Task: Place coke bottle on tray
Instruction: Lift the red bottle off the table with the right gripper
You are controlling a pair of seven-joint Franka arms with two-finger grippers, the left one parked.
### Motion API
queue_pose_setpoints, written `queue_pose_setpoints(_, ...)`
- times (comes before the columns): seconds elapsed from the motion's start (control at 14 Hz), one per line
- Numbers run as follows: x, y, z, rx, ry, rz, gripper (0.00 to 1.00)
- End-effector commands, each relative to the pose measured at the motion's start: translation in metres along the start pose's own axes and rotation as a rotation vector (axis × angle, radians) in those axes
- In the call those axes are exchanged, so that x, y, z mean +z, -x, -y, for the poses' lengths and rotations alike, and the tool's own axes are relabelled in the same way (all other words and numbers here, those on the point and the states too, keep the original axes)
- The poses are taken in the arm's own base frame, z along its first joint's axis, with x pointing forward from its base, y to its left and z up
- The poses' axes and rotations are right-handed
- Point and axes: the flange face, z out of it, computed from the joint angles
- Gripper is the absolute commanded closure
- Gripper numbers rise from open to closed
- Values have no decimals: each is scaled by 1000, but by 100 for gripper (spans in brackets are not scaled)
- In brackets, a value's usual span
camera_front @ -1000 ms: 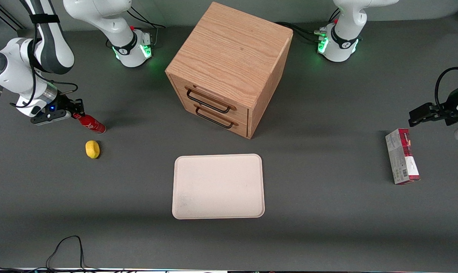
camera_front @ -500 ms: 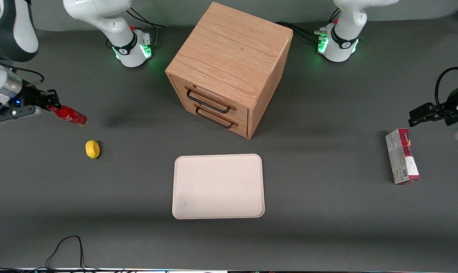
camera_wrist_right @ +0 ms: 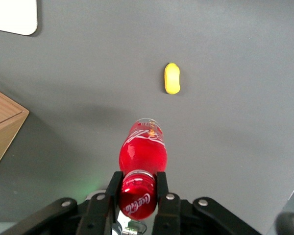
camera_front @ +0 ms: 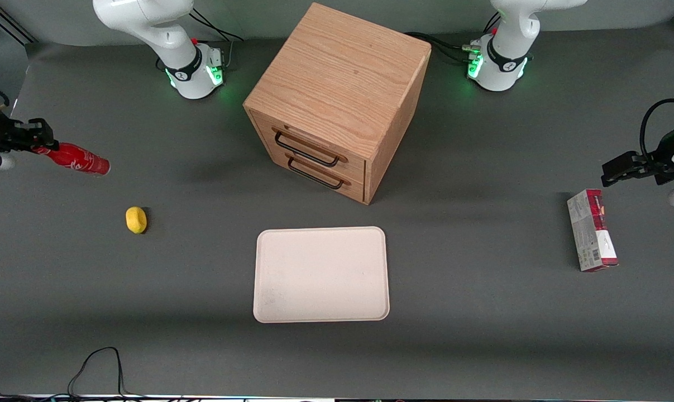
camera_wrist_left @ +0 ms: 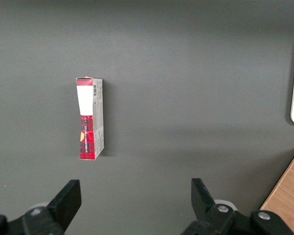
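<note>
Slim glossy coke bottle (camera_front: 79, 160) in hand (camera_front: 35, 140)

Lighting: even, diffuse, overhead; moderately bright across the dark grey table (camera_front: 482, 335), no hard glare on it.

Shadows: soft-edged. A broad one spreads from the wooden cabinet (camera_front: 337, 84) toward the parked arm's end; a thin one hugs the tray (camera_front: 321, 274) rim.

Coloured light: green glow from the arm bases (camera_front: 202, 78) spills onto the table around them.

Highlights: small sheen on the coke bottle (camera_wrist_right: 142, 147), held at its cap by the gripper (camera_wrist_right: 138, 193) at the working arm's end.

Focus: front view crisp throughout. Wrist views sharp on the table; the gripper bodies closest to each lens are softer.
</note>
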Motion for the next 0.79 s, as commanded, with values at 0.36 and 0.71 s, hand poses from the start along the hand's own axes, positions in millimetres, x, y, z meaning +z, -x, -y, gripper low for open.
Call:
queue_pose_setpoints(0.36, 6, -45, 39, 49, 0, 41, 100)
queue_pose_setpoints(0.71, 21, -145, 144, 214, -32, 6, 100)
